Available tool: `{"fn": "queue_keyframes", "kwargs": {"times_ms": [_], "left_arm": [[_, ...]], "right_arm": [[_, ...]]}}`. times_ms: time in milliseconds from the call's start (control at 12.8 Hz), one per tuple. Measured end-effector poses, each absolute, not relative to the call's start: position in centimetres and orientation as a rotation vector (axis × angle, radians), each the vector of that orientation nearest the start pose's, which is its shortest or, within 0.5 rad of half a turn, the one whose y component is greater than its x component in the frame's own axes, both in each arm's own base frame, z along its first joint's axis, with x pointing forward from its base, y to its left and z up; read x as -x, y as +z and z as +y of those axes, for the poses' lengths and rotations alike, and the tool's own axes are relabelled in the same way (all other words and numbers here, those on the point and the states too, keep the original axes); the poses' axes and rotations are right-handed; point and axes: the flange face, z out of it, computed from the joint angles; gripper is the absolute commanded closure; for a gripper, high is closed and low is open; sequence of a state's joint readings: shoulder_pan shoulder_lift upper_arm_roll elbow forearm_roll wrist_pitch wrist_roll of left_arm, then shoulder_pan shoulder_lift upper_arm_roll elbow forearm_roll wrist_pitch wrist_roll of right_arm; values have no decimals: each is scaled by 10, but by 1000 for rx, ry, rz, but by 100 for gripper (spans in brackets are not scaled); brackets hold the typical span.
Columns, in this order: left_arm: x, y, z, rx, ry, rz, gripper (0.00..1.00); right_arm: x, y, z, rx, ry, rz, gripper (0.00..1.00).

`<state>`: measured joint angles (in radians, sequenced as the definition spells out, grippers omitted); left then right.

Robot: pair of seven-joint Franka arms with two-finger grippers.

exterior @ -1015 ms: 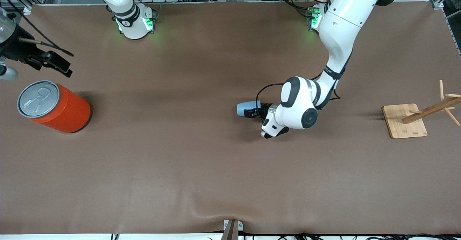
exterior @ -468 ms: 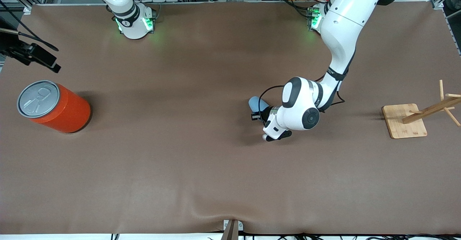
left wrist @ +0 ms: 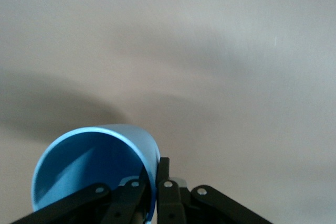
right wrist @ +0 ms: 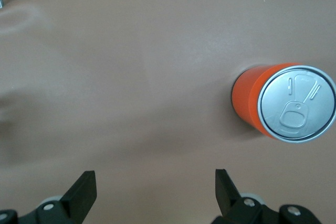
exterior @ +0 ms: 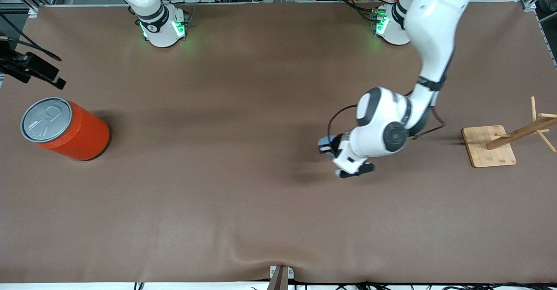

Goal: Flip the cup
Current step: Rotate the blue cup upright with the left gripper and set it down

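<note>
- Between the closed fingers [left wrist: 164, 192] of the left gripper [exterior: 327, 147], one inside and one outside, sits the wall of the cup [left wrist: 92, 169], pinched at its rim.
- Held up over the middle of the table [exterior: 226, 203], the light-blue cup lies tilted, with its open mouth turned toward the wrist camera and its long axis running away from it.
- Off at the right arm's end, the right gripper [right wrist: 155, 192] waits in the air with its fingers spread wide, holding nothing, above the mat beside the orange can [exterior: 65, 129].
- Brown matting covers the table; a wooden rack [exterior: 507, 139] stands at the left arm's end.
</note>
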<state>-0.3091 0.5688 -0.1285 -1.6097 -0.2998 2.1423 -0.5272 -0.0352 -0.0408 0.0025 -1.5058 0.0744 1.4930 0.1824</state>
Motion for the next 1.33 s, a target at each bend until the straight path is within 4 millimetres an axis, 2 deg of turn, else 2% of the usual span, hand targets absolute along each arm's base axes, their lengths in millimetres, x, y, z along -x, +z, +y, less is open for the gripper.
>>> {"fn": "queue_keyframes", "kwargs": {"times_ms": [78, 156, 312, 468, 624, 937, 1015, 1093, 1327], "left_arm": [[-633, 318, -269, 3313, 220, -502, 100], [-642, 328, -246, 3247, 137, -517, 100], [-655, 328, -207, 3108, 17, -506, 100], [-662, 320, -182, 3025, -26, -471, 100], [-660, 306, -178, 2998, -7, -451, 100], [-648, 260, -199, 2974, 80, -406, 100], [-647, 254, -200, 2971, 90, -404, 63], [-647, 252, -199, 2969, 94, -406, 1], [-651, 257, -195, 2972, 79, -421, 0]], "right_arm": [[-533, 670, -9, 3052, -21, 301, 0], [-532, 669, -9, 3053, -8, 294, 0], [-531, 668, -4, 3062, -2, 275, 0], [-531, 668, 2, 3073, 0, 255, 0], [-531, 668, 4, 3075, 0, 250, 0], [-531, 668, 4, 3076, -1, 250, 0], [-531, 669, 4, 3076, -1, 250, 0], [-531, 669, 4, 3076, -2, 250, 0], [-531, 669, 4, 3076, -3, 250, 0]]}}
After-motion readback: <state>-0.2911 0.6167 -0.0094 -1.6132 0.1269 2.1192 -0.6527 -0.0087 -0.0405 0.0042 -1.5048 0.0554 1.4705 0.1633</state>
